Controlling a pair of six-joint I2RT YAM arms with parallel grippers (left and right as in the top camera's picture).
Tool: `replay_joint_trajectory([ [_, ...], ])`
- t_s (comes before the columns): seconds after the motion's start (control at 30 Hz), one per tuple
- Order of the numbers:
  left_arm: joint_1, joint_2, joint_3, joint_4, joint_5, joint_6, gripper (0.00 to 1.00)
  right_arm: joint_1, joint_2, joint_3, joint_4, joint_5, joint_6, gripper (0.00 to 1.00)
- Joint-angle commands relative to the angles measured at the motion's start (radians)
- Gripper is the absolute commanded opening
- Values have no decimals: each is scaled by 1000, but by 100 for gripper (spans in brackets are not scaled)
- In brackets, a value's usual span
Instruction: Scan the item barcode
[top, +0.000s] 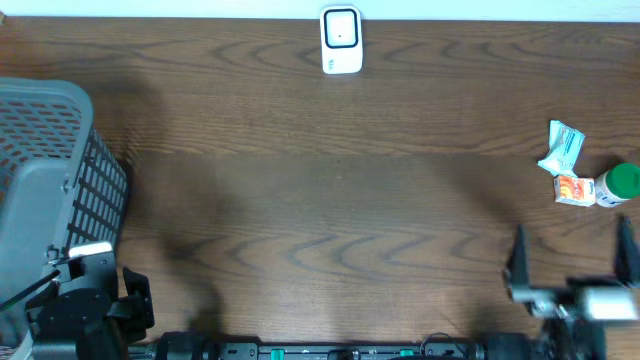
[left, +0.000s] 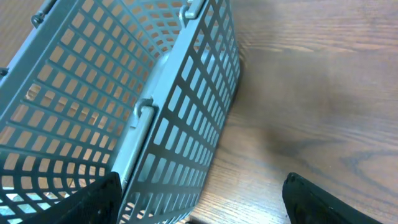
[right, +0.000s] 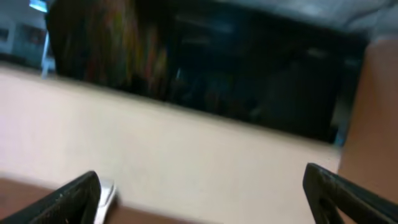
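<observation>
Orange cardboard carton (top: 571, 188) lies at the right edge of the bench (top: 330, 220), just beside a green-capped bottle (top: 618, 185). It is probably light and crushable, best pinched gently across its sides. Nearby the right tool (top: 572, 260) gapes empty, as does the left tool (left: 199, 208).

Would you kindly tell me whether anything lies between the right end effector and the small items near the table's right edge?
Nothing visible does. The right end effector stands open near the orange box, green-capped bottle and white-and-teal packet, with only bare tabletop between them.
</observation>
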Motion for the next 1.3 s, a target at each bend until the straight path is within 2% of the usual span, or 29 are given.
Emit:
replay_joint_trajectory([
  [0.0,0,-3,6,1,-13,12,83,0,-38,-203,190,-10,106,99],
  [0.2,0,-3,6,1,-13,12,83,-8,-38,-569,581,2,104,99],
  [0.37,0,-3,6,1,-13,12,83,-38,-39,-608,455,2,107,99],
  [0.5,0,-3,6,1,-13,12,84,-38,-39,-608,242,2,107,99],
  [0.6,0,-3,6,1,-13,12,83,-38,-39,-608,151,2,108,99],
  [1.27,0,-3,6,1,-13,12,83,-40,-38,-608,153,2,108,99],
])
